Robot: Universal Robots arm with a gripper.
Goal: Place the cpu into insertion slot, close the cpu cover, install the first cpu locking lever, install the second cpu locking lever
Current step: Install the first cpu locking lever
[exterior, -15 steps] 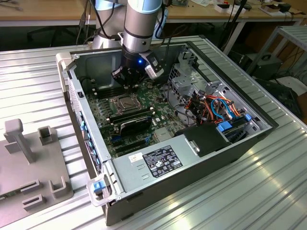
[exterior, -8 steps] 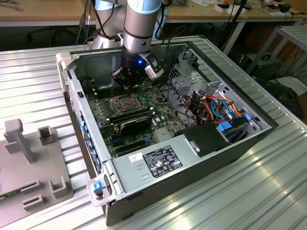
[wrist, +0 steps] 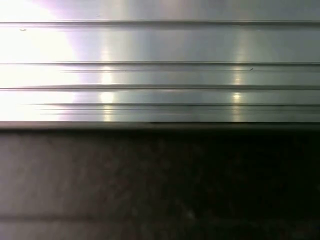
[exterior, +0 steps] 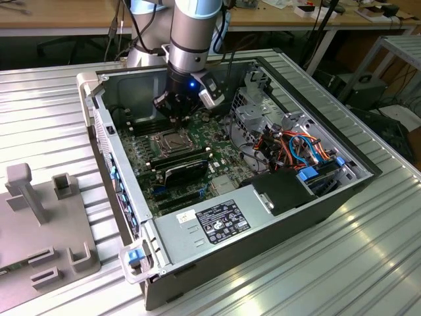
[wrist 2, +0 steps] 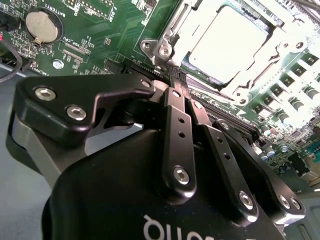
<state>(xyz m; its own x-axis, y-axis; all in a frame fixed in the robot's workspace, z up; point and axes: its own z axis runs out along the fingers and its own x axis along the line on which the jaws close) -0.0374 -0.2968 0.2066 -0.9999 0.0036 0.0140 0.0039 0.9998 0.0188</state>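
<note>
Currently your pincer [wrist 2: 176, 75] has its two black fingers drawn narrow, tips all but together, and nothing can be made out clamped between them. Those tips sit at one corner of the insertion slot [exterior: 166, 140], just beside its metallic rim. Whether they touch a locking lever there is hidden by the fingers themselves.

Judge progress from the socket. The cpu [wrist 2: 227, 42] lies flat inside the insertion slot with its pale metal top showing, so the first step looks done. The cpu cover [wrist 2: 270, 55] appears folded down around the chip, which shows through its window, so the second step looks done too. The levers are the open question: bright reflection hides the slot's edges in the second wrist view, and you cannot tell whether either one is latched. Treat both as unconfirmed.

Farther out from the insertion slot, the green motherboard [wrist 2: 115, 30] carries a coin cell battery [wrist 2: 43, 25] well apart from it. In the exterior view the open computer case [exterior: 263, 238] that holds the slot rests on the ribbed metal tabletop [exterior: 355, 263].
</note>
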